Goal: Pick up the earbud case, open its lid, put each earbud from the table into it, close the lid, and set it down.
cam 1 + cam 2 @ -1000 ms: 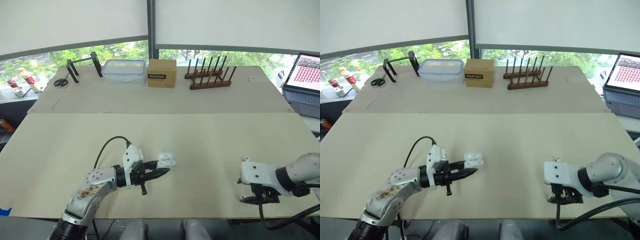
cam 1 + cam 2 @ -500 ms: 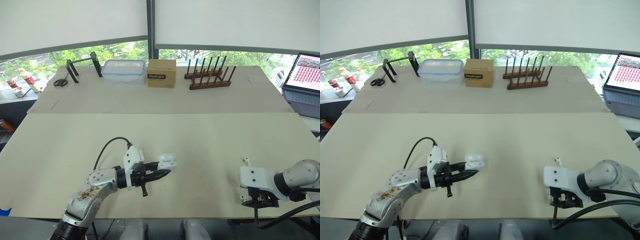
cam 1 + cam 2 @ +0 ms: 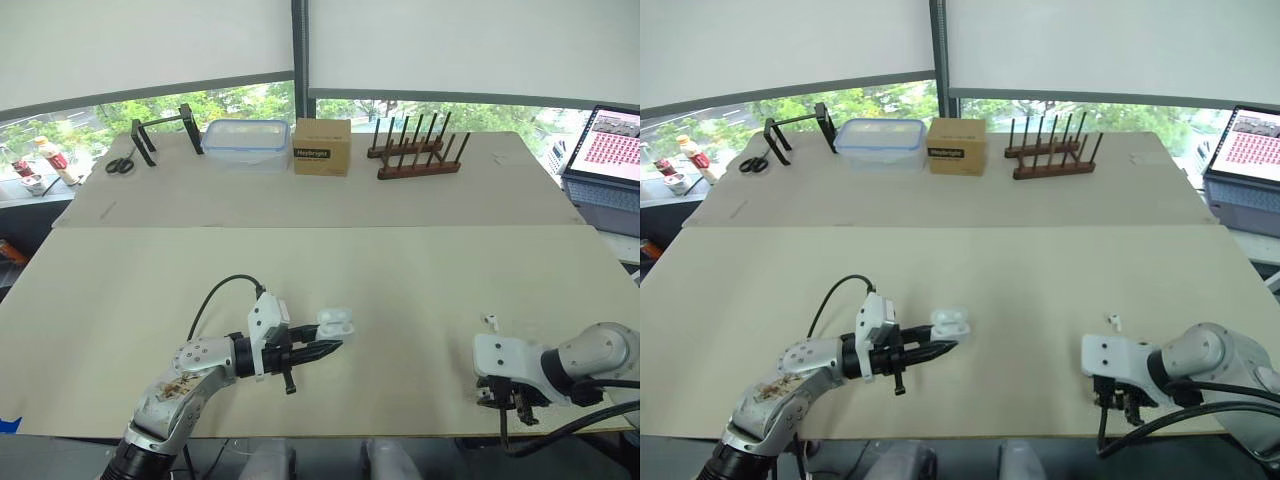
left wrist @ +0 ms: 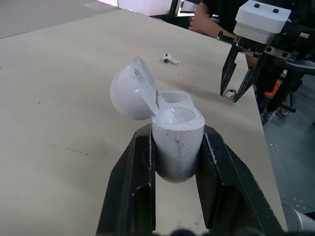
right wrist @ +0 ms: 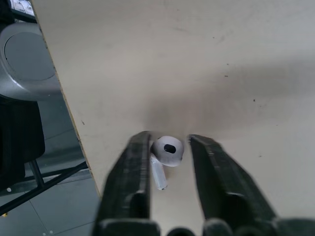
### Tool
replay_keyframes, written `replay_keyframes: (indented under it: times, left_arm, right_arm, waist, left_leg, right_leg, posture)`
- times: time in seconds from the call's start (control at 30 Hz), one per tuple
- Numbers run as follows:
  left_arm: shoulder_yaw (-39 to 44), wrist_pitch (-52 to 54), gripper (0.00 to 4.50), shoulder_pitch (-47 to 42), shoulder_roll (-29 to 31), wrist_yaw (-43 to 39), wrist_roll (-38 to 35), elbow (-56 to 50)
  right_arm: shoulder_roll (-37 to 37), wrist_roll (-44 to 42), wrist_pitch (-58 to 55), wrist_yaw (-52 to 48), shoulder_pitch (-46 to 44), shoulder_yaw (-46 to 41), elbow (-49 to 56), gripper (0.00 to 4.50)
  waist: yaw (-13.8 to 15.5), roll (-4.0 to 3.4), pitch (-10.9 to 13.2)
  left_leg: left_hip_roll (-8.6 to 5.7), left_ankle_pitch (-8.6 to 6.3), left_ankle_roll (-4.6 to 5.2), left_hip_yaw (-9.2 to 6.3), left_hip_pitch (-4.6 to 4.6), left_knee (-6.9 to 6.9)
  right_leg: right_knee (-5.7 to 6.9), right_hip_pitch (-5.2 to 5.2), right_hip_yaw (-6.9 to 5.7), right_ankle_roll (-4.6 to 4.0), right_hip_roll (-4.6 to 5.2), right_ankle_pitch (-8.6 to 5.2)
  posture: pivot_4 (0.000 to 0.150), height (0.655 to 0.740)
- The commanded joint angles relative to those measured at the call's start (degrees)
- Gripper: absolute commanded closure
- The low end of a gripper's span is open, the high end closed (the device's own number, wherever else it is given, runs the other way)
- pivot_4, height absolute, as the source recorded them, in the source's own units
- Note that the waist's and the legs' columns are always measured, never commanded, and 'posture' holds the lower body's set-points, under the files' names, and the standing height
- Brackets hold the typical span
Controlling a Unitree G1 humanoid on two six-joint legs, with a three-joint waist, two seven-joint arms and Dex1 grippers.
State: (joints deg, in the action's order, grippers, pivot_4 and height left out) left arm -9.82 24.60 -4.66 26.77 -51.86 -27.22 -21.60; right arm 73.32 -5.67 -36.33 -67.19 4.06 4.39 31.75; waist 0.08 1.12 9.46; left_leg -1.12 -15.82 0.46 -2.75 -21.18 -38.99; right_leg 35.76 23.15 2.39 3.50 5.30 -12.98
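The pale beige table (image 3: 400, 270) runs in two boards meeting at a seam; along the far board lie scissors (image 3: 121, 165), a black metal stand (image 3: 165, 130), a clear lidded container (image 3: 247, 143), a cardboard box (image 3: 322, 147) and a wooden peg rack (image 3: 415, 150); on the near board's right an earbud (image 3: 490, 321) lies; a second earbud (image 5: 167, 150) rests just inside the front edge.

Far edge: black stand (image 3: 165, 125), scissors (image 3: 121, 164), plastic container (image 3: 247, 143), cardboard box (image 3: 322, 146) and peg rack (image 3: 420, 148) in 1 row.
Middle of bench (image 3: 400, 270): bare, left edge to right edge.
Near edge, left of centre: left tool (image 3: 333, 347) clamping the open earbud case (image 3: 335, 322).
Near right corner: right tool (image 5: 168, 138), fingers apart around 1 earbud (image 5: 167, 149); 2nd earbud (image 3: 491, 321) just beyond.
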Motion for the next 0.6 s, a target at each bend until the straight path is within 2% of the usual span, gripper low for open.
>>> replay_keyframes:
  times: [0.03, 0.27, 0.37, 0.53, 0.6]
  left_arm:
    - [0.48, 0.28, 3.91, -0.8, 0.08, 0.23, -1.12, -1.75]
    - [0.61, 0.21, 3.91, -1.22, -0.24, 0.25, -1.01, -1.23]
    - [1.09, -0.5, 3.91, -1.87, -1.06, 0.77, -1.0, -0.52]
    - [2.17, -2.87, 3.91, -4.84, -4.06, 2.7, -0.24, 2.4]
    - [2.76, -4.72, 3.91, -7.17, -6.61, 5.07, 0.69, 4.19]
  right_arm:
    - [-0.1, 0.41, 0.29, 1.26, -0.65, -1.2, 0.61, 4.15]
    - [-0.89, -1.58, 1.0, 0.77, -2.65, -2.15, 1.4, 4.15]
    - [-3.04, -6.39, -0.63, -0.16, -6.35, -4.36, 2.43, 4.15]
    - [-13.18, -17.76, -13.68, 5.07, -20.47, -6.98, 2.63, 4.15]
    - [-21.42, -24.99, -22.85, 10.59, -27.77, -10.37, 2.08, 4.15]
  waist:
    - [-0.01, 0.0, 0.0]
    - [0.0, 0.0, 0.0]
    - [0.01, 0.0, 0.0]
    - [-0.14, 0.03, 0.02]
    - [-0.14, 0.07, 0.04]
  left_leg:
    - [0.0, 0.0, 0.0, 0.0, 0.0, 0.0]
    - [-0.01, 0.0, 0.0, -0.01, -0.01, 0.01]
    - [-0.01, 0.0, 0.0, 0.0, -0.01, 0.0]
    - [0.02, 0.0, 0.0, -0.05, -0.02, 0.0]
    - [0.01, 0.0, 0.0, -0.07, -0.02, 0.01]
  right_leg:
    - [0.0, 0.0, 0.0, 0.0, 0.0, 0.0]
    - [0.0, 0.02, 0.0, 0.0, 0.0, 0.0]
    - [0.0, 0.02, 0.0, 0.0, 0.01, 0.0]
    - [0.01, 0.02, 0.0, -0.01, -0.04, 0.01]
    - [0.0, 0.03, -0.02, -0.02, -0.04, 0.01]
  posture:
    - [0.15, 0.74]
    - [0.15, 0.74]
    - [0.15, 0.74]
    - [0.15, 0.74]
    - [0.15, 0.74]
